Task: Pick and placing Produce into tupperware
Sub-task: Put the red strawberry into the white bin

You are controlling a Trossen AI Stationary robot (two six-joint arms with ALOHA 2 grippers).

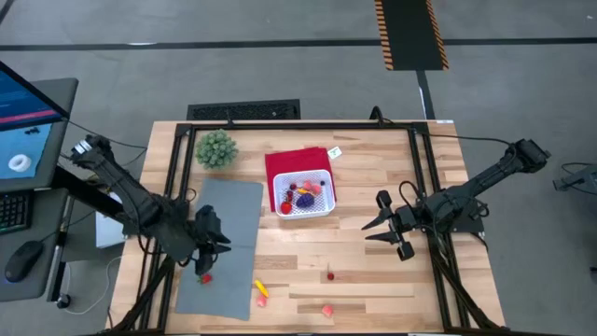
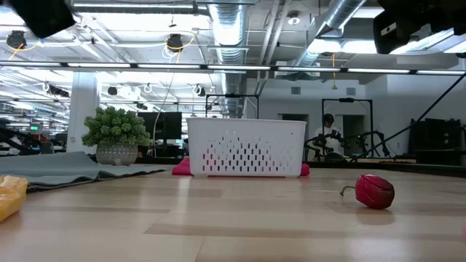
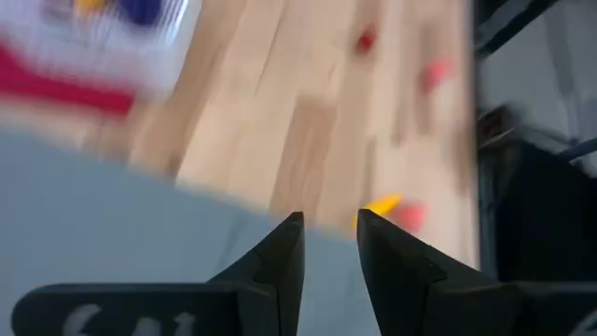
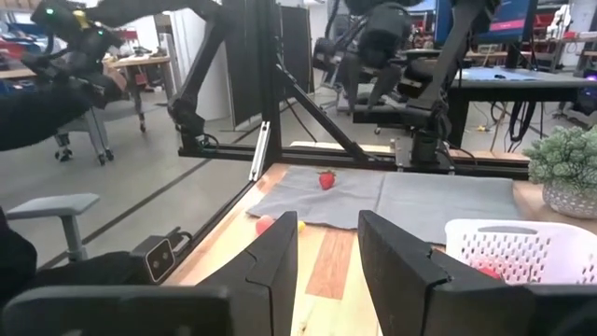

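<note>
The white latticed tupperware [image 1: 304,194] stands on a red cloth [image 1: 284,163]; it holds several tiny produce pieces, one of them purple [image 1: 305,200]. Loose produce lies around: a red piece [image 1: 206,277] on the grey mat [image 1: 229,210], a yellow and a red piece [image 1: 262,289] at the mat's edge, a small red one [image 1: 330,275] and a pink one [image 1: 327,309] on the wood. My left gripper [image 1: 227,245] hovers open and empty over the mat [image 3: 328,224]. My right gripper [image 1: 370,231] is open and empty to the right of the tupperware [image 4: 328,233].
A green bushy plant in a pot [image 1: 215,149] stands at the far left, beside the mat. Black frame rails [image 1: 415,177] run along the table's sides. In the low view a red piece [image 2: 374,191] lies near the camera, in front of the tupperware [image 2: 246,149].
</note>
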